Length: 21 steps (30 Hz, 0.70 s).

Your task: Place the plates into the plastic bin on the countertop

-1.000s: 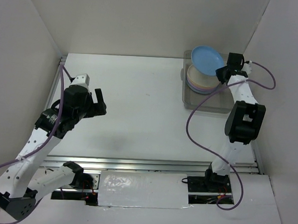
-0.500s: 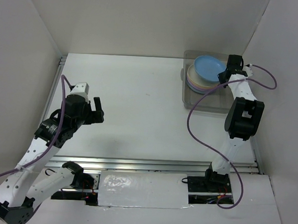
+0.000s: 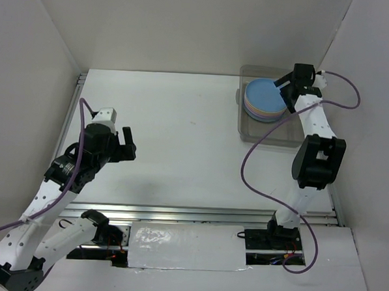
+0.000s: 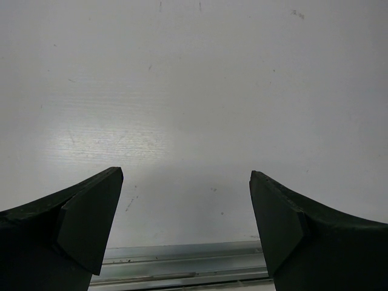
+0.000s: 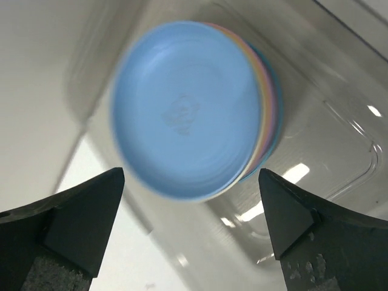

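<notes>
White countertop [image 3: 182, 138], round blue plate [image 3: 263, 95] atop stack [image 3: 264, 116]

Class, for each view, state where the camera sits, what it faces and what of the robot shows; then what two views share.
Top external: above and behind the bases, looking down on the countertop; both arms, left claw and right claw show.
Left wrist: on the left arm, facing bare countertop and rail; its open claw shows.
Right wrist: above the plastic bin, facing the blue plate; its open claw shows.
Shared: top external and right wrist both show that plate atop the stack.
</notes>
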### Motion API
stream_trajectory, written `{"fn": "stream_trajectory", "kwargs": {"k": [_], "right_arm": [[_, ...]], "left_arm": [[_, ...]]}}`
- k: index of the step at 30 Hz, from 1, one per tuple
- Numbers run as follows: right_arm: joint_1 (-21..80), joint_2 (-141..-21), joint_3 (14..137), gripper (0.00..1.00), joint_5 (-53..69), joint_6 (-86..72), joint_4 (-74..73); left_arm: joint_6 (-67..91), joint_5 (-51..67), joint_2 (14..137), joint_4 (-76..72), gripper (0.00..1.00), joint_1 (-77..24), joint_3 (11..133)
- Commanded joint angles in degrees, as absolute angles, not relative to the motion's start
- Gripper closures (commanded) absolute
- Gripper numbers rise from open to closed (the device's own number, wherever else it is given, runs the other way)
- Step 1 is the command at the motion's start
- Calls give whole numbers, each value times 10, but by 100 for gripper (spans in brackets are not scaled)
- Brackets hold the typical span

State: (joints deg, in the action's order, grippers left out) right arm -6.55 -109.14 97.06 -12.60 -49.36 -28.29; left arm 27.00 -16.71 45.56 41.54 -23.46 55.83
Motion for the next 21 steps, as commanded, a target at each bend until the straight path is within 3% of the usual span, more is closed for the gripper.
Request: {"fn": "stream_trajectory", "kwargs": {"k": [1,5,9,14,21], "right_arm": [[-51,-953,981,0,-135,-439,-274],[-19,-840,949,0,-127,-341,-314],[52,-703,891,0,-205,-267,-440],[159,-495,761,0,-239,-260,-495],[220,-322,727,0,-183,-252,-579]], "left_arm": [[268,-186,448,398,1,-232,558],[296,-240,445,418,1,-231,571],[322,-304,466,459,1,-229,626],[333,-361,488,510,1,-228,706],[335,-385,468,547,1,-227,735]]}}
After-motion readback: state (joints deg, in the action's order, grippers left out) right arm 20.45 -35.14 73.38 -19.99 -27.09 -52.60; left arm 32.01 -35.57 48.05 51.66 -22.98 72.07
